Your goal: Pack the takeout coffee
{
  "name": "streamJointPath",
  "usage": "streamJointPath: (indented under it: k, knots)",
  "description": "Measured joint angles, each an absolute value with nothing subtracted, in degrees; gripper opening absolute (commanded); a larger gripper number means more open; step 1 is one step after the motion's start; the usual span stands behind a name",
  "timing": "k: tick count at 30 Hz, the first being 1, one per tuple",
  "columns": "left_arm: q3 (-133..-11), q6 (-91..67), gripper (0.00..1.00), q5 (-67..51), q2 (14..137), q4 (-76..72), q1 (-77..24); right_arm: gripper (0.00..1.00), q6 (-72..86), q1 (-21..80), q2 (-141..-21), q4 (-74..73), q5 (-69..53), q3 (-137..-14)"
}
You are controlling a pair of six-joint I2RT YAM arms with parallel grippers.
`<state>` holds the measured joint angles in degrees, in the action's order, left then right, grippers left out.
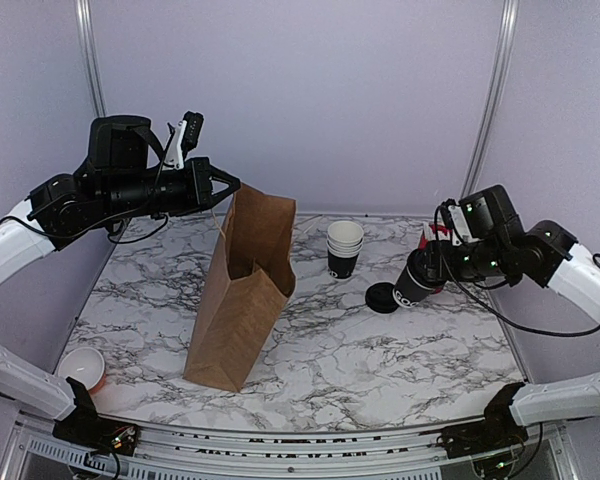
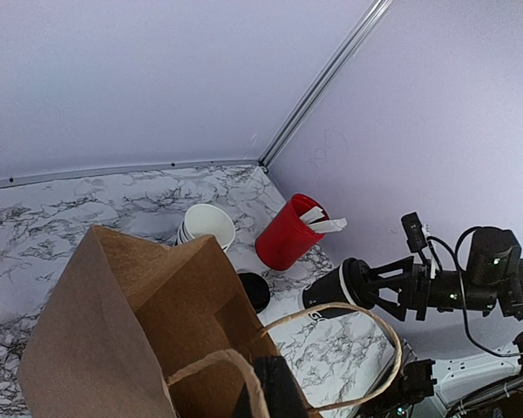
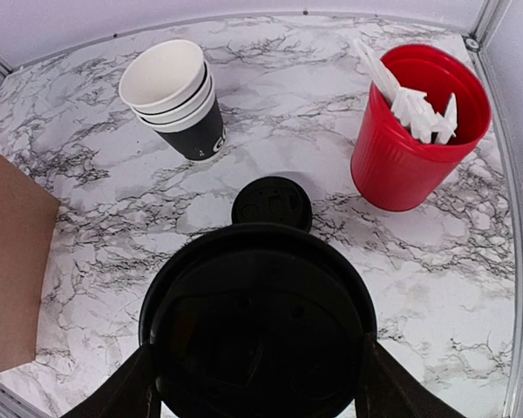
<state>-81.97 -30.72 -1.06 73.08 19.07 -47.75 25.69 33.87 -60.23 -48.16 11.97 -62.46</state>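
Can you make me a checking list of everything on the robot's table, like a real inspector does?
Surface: marble table, no spills seen.
Job's things: black cup gripped in the right hand; black lid lying on the table beside it; brown paper bag standing open.
Clutter: stack of cups; red cup with white sticks; small white-inside cup near the left arm's base.
Hands: right hand shut on the black cup; left hand at the bag's top edge, grip unclear.
Cables: black cables loop below both arms.
Surroundings: lilac walls, metal corner posts.
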Motion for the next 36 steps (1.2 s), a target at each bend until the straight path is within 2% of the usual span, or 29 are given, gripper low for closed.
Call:
streamJointPath:
  k: [21,36]
  knots:
    - [-81.45,-30.72,0.00,-1.06,73.08,18.57,-47.75,0.68,23.16,33.89,-58.92,-49.54,5.04,-76.23]
    - [-81.45,-30.92,0.00,-2.33,73.34,17.76,-47.75,0.68,17.69,34.79,-69.36,-42.92,-4.95,-94.35]
